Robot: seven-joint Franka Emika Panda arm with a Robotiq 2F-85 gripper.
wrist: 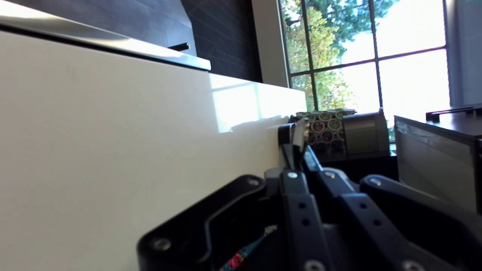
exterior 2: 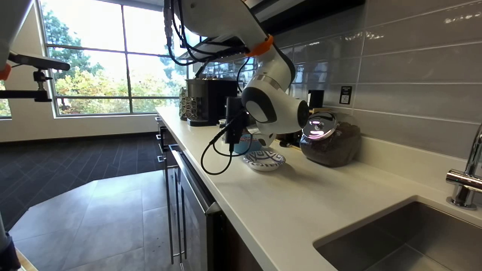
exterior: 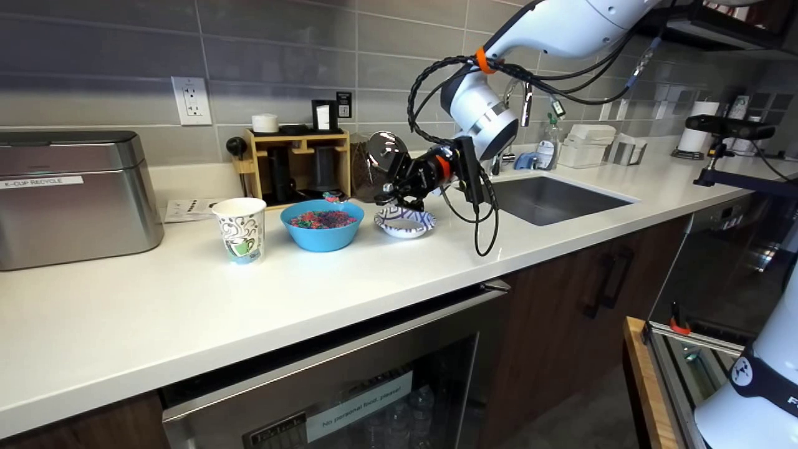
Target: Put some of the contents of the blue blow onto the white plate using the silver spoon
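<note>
Blue bowl (exterior: 321,241) w/ multicol. bits (exterior: 321,219); in an ext. view plate (exterior: 405,234) at its 3 o'clock, loaded tip of spoon (exterior: 340,198) at 1. Gripper (wrist: 298,147) pinched on spoon.

An office-style kitchen: sink (exterior: 542,202) near the gripper (exterior: 385,194), cooler (exterior: 340,366) below it labeled "No personal food, please."
</note>
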